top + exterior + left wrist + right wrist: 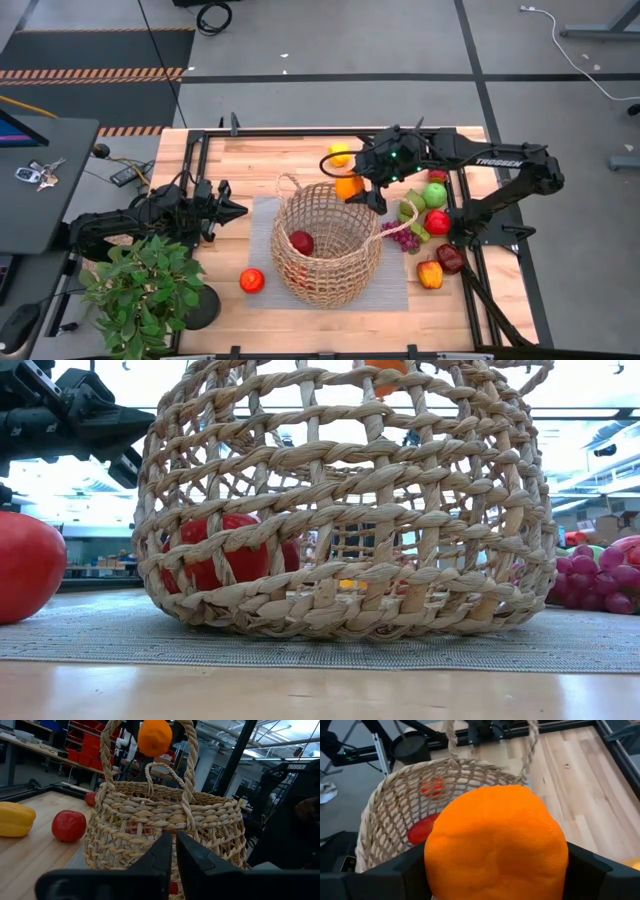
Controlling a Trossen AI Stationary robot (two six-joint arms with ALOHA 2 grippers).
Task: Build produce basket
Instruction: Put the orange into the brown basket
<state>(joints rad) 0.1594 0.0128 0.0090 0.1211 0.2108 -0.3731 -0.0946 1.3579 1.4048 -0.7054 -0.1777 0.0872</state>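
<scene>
Right gripper [352, 187] clamps an orange [350, 186] between its two dark fingers [592, 870], held above the far rim of the basket [330, 240]. Left gripper [235, 210] has its fingers pressed together, holding nothing, just beside the basket's left side, tips toward the wicker. Basket stands upright on a grey mat [262, 225]; inside lies a red apple [301, 242]. A second red apple [251, 280] sits on the wood near the mat's front left corner. Right of the basket: purple grapes [402, 236] touching the mat edge, green apple [434, 194], a red fruit [437, 222], a dark red fruit [450, 258], an orange-yellow pepper [430, 274]. A yellow pepper [340, 154] lies behind the orange. Surface is a pale wood table [250, 155] in a black frame. Potted plant [140, 290] at the front left corner. Floor is grey concrete with a hazard-striped mat [90, 73]; keys [38, 174] lie on a grey side desk. Left wrist view shows red bins [87, 745] on shelving in the room beyond.
</scene>
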